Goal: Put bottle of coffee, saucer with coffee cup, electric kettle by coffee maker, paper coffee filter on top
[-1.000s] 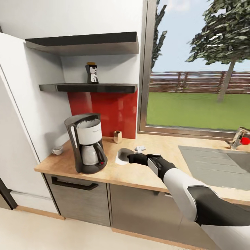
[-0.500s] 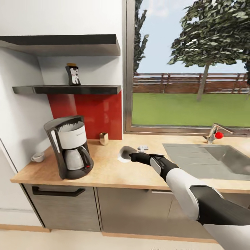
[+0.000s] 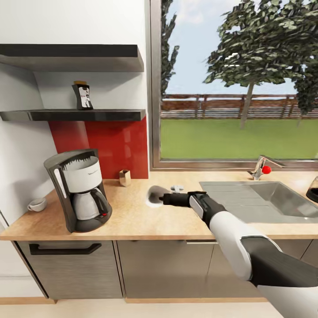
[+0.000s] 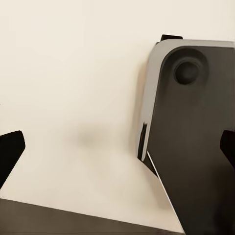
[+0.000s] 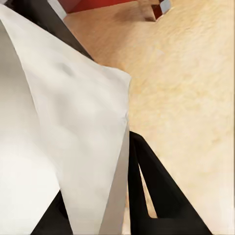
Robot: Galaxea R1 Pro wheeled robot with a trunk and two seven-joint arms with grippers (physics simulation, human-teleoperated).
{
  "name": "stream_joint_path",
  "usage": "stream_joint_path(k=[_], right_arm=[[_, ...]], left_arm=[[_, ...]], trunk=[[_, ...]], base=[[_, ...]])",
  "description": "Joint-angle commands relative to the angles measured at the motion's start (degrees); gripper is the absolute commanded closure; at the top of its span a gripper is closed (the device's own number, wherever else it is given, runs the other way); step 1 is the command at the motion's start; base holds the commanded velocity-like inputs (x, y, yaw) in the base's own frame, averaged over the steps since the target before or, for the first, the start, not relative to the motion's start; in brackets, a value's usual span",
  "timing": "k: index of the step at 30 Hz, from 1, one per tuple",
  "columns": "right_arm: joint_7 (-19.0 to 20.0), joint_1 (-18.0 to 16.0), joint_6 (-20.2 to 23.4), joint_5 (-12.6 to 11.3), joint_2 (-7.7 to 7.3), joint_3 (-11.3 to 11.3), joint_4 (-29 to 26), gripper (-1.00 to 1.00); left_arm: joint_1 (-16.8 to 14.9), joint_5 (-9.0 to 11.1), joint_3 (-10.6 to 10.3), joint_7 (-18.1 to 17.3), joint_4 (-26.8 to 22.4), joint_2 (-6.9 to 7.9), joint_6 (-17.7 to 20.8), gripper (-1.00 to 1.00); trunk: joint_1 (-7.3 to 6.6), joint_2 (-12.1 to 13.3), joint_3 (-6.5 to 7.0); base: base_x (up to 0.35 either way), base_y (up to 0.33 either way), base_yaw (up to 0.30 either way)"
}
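The black coffee maker point(image 3: 79, 194) stands on the wooden kitchen countertop point(image 3: 132, 221) at the left. To its right my right gripper point(image 3: 164, 199) is shut on the white paper coffee filter point(image 3: 154, 195), held low over the counter. In the right wrist view the filter point(image 5: 73, 122) looms large between the black fingers point(image 5: 147, 181). On the lower kitchen shelf point(image 3: 88, 115) stands the bottle of coffee point(image 3: 82, 96). The white coffee cup point(image 3: 37, 204) sits by the wall, left of the machine; I cannot make out the saucer. The electric kettle point(image 3: 313, 190) is cut off by the right edge. My left gripper point(image 4: 117, 149) is open over pale floor.
A small tan block point(image 3: 125, 177) stands against the red backsplash. The small grey thing behind the filter is part of my right gripper. The steel sink point(image 3: 265, 198) with its faucet point(image 3: 263, 168) takes up the counter's right half, under the window.
The whole view has shifted, so the coffee maker and shelf sit further left in the picture and more of the sink shows, and the kettle has come in. My right gripper still holds the filter over the counter.
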Motion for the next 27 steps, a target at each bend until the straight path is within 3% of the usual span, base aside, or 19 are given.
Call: stream_joint_path(k=[1, 3, 4, 5, 6, 12, 15, 19, 23, 27], right_arm=[[-1.51, -0.01, 5.58, -0.06, 0.21, -0.06, -3.25, 1.00], [-5.01, -0.02, 12.97, 0.80, 0.90, 0.01, -8.66, 1.00], [-16.12, -0.04, 28.53, 2.77, 1.27, 0.26, -19.70, 1.00], [-20.57, -0.04, 33.74, 3.15, 1.27, 1.46, -22.65, 1.00], [-22.44, -0.11, 35.90, 3.30, 1.27, 2.80, -23.74, 1.00], [-25.45, -1.12, 36.63, 3.80, 1.27, 9.55, -23.60, 1.00], [-25.76, -7.14, 36.63, 3.84, 1.27, 11.32, -14.96, 1.00], [-25.74, -20.30, 36.63, 3.53, 1.27, 11.72, 0.15, 1.00], [-25.63, -29.50, 36.63, 3.44, 1.27, 11.61, 8.95, 1.00], [-25.58, -33.98, 36.63, 3.07, 1.27, 11.53, 12.06, 1.00]], left_arm=[[0.06, 0.53, -0.15, 0.09, 0.00, 0.01, 0.03, -1.00], [0.07, 0.52, -0.20, 0.09, 0.08, 0.03, -0.01, -1.00], [0.09, 0.33, -0.26, 0.02, 0.20, 0.00, -0.05, -1.00], [0.09, 0.29, -0.29, 0.01, 0.21, -0.01, -0.01, -1.00], [0.09, 0.27, -0.31, 0.02, 0.24, -0.01, 0.04, -1.00], [0.09, 0.24, -0.41, 0.00, 0.43, -0.03, 0.05, -1.00], [0.09, 0.24, -0.67, 0.00, 0.48, -0.26, -0.03, -1.00], [0.09, 0.19, -0.59, 0.03, 0.49, -0.68, -0.08, -1.00], [0.09, 0.16, -0.41, 0.07, 0.49, -0.85, -0.08, -1.00], [0.09, 0.28, -0.26, 0.09, 0.49, -1.03, -0.06, -1.00]], trunk=[[0.02, -0.02, -0.02], [0.02, -0.02, -0.02], [0.02, -0.02, -0.02], [0.02, -0.02, -0.02], [0.02, -0.02, -0.02], [0.02, -0.02, -0.02], [0.02, -0.02, -0.02], [0.02, -0.02, -0.02], [0.02, -0.02, -0.02], [0.02, -0.02, -0.02]], base=[[0.000, 0.000, 0.000], [0.000, 0.000, 0.000], [0.000, 0.000, 0.000], [0.000, 0.000, 0.000], [0.000, 0.000, 0.000], [0.000, 0.000, 0.000], [0.000, 0.000, 0.000], [0.000, 0.000, 0.000], [0.000, 0.000, 0.000], [0.000, 0.000, 0.000]])
